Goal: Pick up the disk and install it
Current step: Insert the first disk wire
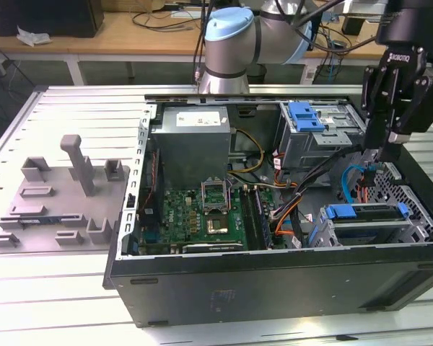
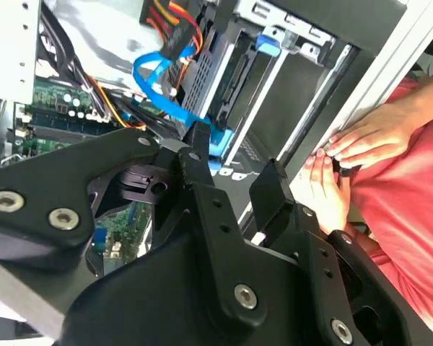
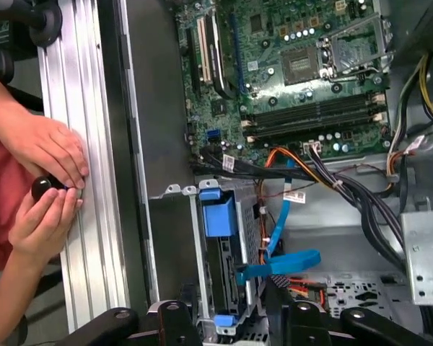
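Step in hand: we judge this to be the install end of the task, with the disk lying in the lower drive cage, not carried.
Disk's place: the case's near corner, at the exterior view's right.
Tool: in the second wrist view we see the gripper released, fingers apart, with nothing between them. It is just above the cage.
Next move calls for: in our judgement, a straight path clear of the blue cable beside the cage.
Count: one disk, one gripper, one blue cable, one blue latch on the upper cage, and two hands at the table rail.
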Available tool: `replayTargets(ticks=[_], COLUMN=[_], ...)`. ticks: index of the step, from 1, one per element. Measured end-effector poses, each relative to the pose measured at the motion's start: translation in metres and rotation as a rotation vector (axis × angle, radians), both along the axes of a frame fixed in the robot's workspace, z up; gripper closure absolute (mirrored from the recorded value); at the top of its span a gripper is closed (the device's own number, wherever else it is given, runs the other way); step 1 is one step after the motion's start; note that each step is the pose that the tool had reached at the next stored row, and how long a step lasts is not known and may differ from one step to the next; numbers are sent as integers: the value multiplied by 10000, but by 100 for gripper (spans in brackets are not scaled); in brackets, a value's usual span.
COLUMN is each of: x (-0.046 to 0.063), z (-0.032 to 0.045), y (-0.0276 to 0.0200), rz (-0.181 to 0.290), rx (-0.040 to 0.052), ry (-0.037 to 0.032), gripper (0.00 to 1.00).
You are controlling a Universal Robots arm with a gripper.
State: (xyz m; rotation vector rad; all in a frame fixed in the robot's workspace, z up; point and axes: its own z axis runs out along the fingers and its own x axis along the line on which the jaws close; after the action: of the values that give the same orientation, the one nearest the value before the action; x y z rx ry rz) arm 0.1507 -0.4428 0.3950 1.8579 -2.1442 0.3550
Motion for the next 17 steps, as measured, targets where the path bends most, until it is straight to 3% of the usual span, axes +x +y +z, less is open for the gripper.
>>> replayTargets(ticks=[7,17], x=[201,323], z=[-28,-47], y=[63,171], rz=[-316,-824], rx=[-14,-15], ry=[1,1], gripper=[50,50])
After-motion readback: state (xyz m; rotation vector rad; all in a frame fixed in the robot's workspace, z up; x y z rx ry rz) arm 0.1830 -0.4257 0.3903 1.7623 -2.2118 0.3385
